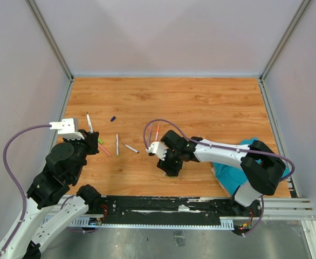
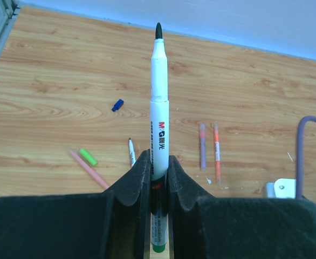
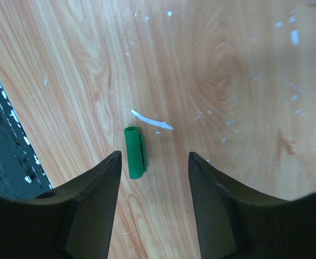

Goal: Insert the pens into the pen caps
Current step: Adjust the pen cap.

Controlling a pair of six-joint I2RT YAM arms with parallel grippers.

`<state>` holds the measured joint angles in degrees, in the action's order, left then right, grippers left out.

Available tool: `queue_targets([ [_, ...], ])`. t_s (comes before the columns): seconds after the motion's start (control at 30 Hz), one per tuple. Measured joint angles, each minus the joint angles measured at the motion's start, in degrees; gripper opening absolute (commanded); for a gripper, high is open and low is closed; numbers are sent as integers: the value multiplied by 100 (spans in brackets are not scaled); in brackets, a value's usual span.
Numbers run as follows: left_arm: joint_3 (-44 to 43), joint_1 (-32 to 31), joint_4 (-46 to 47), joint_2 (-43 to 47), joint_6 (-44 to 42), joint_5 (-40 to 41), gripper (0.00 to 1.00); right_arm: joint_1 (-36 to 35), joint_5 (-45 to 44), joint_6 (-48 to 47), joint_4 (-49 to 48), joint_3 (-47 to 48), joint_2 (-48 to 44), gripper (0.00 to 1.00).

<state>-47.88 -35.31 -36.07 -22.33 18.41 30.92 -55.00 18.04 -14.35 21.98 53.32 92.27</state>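
The capping step appears to be under way for the green pen (image 2: 158, 97). The left jaws are pinching its white barrel low down, pressed tight against it, and holding it above the left edge of the wooden surface (image 1: 201, 102) with the bare tip pointing away from the arm. The right jaws are hanging spread apart over the green cap (image 3: 135, 152), gripping nothing. The cap is lying flat between them, closer to one jaw and near the middle of the surface's near edge. It seems the cap is about to be picked up. That calls for lowering, closing across its sides and lifting, then lining its open end up with the pen tip — a fine alignment.
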Motion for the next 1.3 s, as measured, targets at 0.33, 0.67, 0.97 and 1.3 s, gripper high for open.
queue_targets([
  [0.33,2,0,0,0,0,0,1,-2,-1064,1311,-1119,-918,-1606,82],
  [0.67,11,0,0,0,0,0,0,-166,-2535,4636,-1539,-1665,-2378,88],
  [0.97,11,0,2,7,2,2,0,-713,-3687,7458,402,-522,-1687,89],
  [1.3,13,0,2,7,2,4,1,-1025,-3543,8507,1563,428,-444,84],
])
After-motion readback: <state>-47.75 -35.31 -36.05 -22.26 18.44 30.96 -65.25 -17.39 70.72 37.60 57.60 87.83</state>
